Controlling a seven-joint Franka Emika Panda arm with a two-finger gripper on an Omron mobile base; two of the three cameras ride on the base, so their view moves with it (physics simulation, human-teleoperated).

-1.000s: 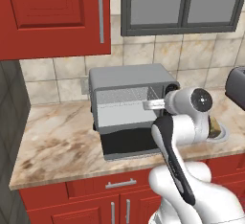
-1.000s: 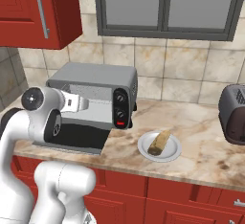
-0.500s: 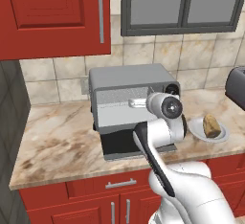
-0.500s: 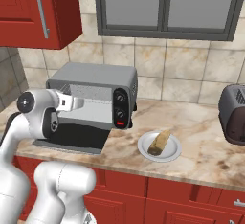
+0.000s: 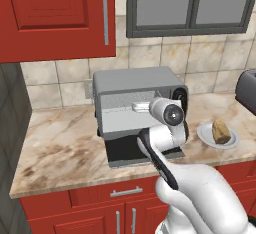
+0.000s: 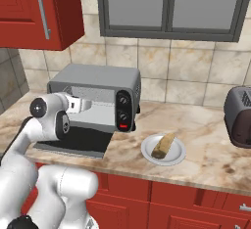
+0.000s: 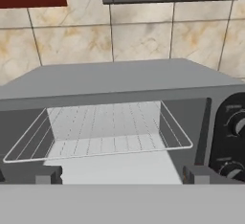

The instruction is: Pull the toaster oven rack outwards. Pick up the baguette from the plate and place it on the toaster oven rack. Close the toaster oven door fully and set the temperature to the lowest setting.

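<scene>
The toaster oven (image 5: 135, 85) (image 6: 98, 79) stands on the counter with its door (image 5: 122, 154) (image 6: 73, 145) folded down flat. My gripper (image 5: 138, 107) (image 6: 86, 104) (image 7: 122, 175) hovers open in front of the oven mouth, above the door, holding nothing. In the hand view the wire rack (image 7: 100, 134) sits inside the cavity, straight ahead between my two fingertips (image 7: 48, 175). The baguette (image 5: 220, 130) (image 6: 163, 146) lies on the plate (image 5: 204, 135) (image 6: 147, 153) to the oven's right.
Two control knobs (image 7: 234, 127) and a red button (image 6: 124, 126) sit on the oven's right strip. A dark toaster (image 5: 247, 90) (image 6: 239, 115) stands at the far right. Red cabinets (image 5: 55, 15) hang above the oven's left, with a window (image 6: 169, 5) above the tiled wall.
The hand has shifted slightly in front of the oven's mouth. The jaws stayed open. Baguette, plate and door have not moved.
</scene>
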